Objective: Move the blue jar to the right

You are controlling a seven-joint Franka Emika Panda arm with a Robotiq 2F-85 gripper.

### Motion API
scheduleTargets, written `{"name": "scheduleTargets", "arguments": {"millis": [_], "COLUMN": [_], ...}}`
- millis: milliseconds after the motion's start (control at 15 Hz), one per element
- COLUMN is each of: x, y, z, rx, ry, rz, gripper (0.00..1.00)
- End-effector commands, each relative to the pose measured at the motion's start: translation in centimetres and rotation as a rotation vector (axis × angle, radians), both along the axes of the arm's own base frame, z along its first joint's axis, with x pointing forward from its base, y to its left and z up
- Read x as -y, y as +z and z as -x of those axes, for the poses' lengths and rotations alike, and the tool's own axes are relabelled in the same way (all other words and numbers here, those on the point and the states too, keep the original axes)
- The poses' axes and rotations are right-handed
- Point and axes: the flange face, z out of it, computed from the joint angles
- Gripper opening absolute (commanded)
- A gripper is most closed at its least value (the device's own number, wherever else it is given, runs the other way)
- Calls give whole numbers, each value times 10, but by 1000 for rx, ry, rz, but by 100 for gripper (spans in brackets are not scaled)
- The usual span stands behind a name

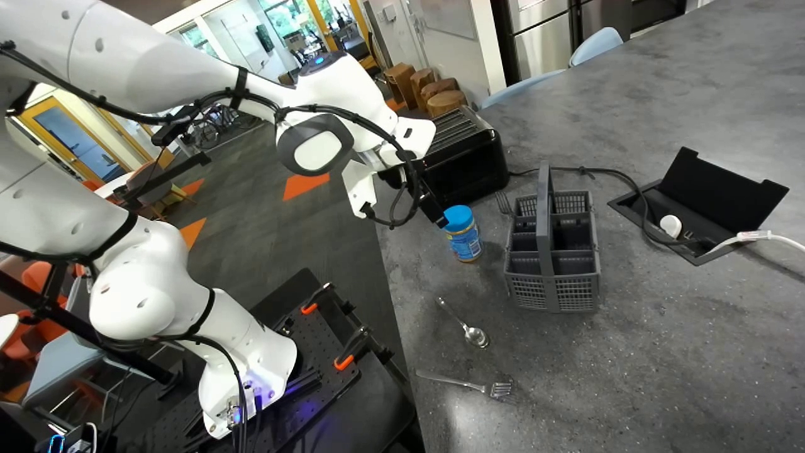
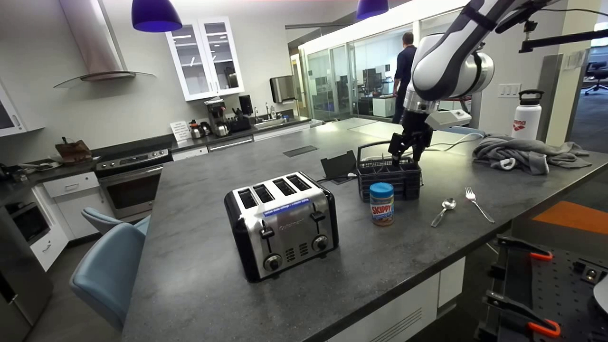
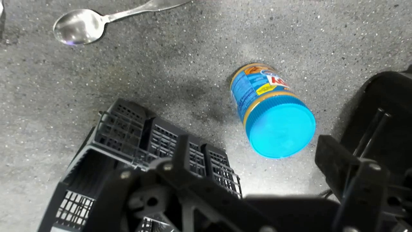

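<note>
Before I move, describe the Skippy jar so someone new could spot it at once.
On the grey countertop, find the four-slot toaster. Near it, beside the cutlery basket, stands the Skippy peanut butter jar. Its bright blue lid sets it apart from both.

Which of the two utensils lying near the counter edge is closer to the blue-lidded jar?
The spoon, rounded rather than pronged; it lies between the jar and the fork.

The grey counter [image 1: 641, 377] is finely speckled. On it the blue jar [image 1: 464, 244] stands upright between the toaster [image 2: 287, 225] and a cutlery basket [image 1: 527, 290], touching neither. Near them I see a spoon [image 1: 476, 336] and a fork [image 1: 464, 382], lying apart. A crumpled grey cloth [image 2: 515, 153] is heaped by a white bottle [image 2: 528, 118], and a black flap [image 1: 720, 190] stands open in the surface.
</note>
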Motion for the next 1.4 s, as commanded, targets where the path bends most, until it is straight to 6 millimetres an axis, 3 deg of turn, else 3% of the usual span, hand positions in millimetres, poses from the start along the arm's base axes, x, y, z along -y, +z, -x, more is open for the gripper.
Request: {"name": "scheduleTargets", "arguments": {"millis": [0, 467, 1333], "x": [0, -35, -37], "y": [-6, -22, -62], "z": [-21, -57, -87], "rx": [-74, -101, -151], "ry": [-43, -68, -104], "rz": [-22, 12, 5], "gripper": [100, 100, 100]}}
